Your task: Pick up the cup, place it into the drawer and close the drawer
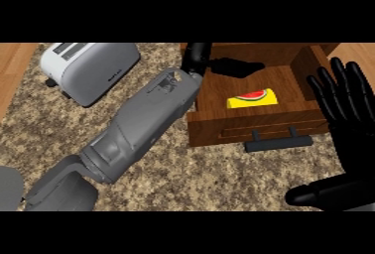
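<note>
the left robot hand [228, 66] reaches over the open drawer [256, 130] at upper centre, fingers straight and released. the yellow cup [253, 98] with a watermelon picture lies inside the drawer. the right robot hand [344, 99] rests open at the right edge. a toaster [89, 69] sits upper left on the desk [212, 173].

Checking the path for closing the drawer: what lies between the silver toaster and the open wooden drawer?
In the head view, the grey left forearm crosses the speckled counter between the silver toaster and the open wooden drawer.
</note>
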